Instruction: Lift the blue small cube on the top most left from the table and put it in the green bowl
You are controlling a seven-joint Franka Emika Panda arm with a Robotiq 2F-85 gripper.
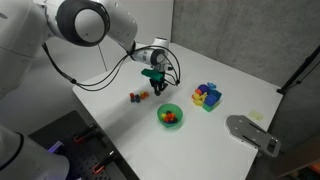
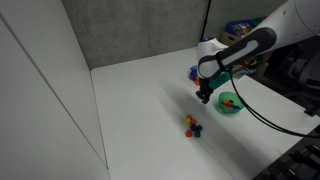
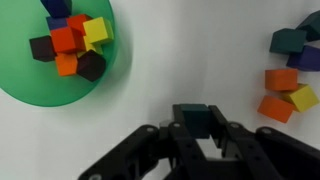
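jaws clamp the blue small cube [image 3: 196,120], tiny and dark teal-blue.

This looks like a robot lab. A big white robot arm [image 1: 80,20] with a thin black cable [image 1: 85,86] reaches over a plain white table [image 1: 200,140]. A flat grey wall panel [image 2: 130,30] stands behind. Small coloured toy blocks [image 1: 207,96] sit on the table.

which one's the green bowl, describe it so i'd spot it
Start at the white table. Between the tiny loose cubes and the bigger blocks sits the green bowl. It alone is round and bright green, with small cubes inside.
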